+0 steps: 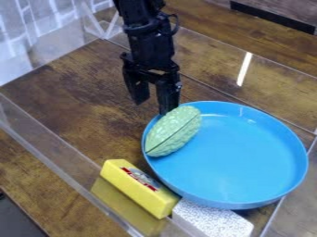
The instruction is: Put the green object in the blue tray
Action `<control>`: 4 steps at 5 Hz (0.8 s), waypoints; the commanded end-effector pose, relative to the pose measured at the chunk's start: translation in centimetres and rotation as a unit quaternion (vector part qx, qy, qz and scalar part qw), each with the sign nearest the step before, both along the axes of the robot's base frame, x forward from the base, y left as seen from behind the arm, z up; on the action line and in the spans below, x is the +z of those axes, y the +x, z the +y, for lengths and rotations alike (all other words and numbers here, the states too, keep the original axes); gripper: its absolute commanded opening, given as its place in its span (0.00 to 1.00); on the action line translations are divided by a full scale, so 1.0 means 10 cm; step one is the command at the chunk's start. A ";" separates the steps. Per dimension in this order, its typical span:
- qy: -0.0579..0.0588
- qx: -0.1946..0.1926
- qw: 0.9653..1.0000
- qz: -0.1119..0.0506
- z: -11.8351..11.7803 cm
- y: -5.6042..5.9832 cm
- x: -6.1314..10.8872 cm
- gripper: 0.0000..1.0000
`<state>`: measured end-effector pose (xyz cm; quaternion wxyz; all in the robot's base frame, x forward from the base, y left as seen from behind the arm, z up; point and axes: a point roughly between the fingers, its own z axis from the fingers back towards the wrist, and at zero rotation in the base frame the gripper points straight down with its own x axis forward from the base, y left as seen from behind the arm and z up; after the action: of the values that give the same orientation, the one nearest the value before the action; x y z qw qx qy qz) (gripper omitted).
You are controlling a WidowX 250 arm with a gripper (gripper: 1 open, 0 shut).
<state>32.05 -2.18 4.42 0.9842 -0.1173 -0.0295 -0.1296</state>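
Ease the gripper [158,109] clear of the green object [173,130] without dragging it over the blue tray's [254,190] rim; I cannot tell its opening or hold.

The oval [173,130] is pale green, with darker green lines running along it. The tray [243,153] is plain bright blue. The block [139,188] is yellow, with red and white markings on its label. The sponge [213,218] is white with dark speckles. The surface [69,102] is dark brown with wood grain, and the arm [146,46] is black.
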 end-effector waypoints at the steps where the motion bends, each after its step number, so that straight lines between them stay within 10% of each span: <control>1: 0.007 0.003 0.999 -0.051 -0.07 0.19 0.31 1.00; 4: 0.019 -0.010 0.997 -0.074 -0.04 0.35 0.38 1.00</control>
<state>34.69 -2.44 6.42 0.9829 -0.0960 -0.0686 -0.1415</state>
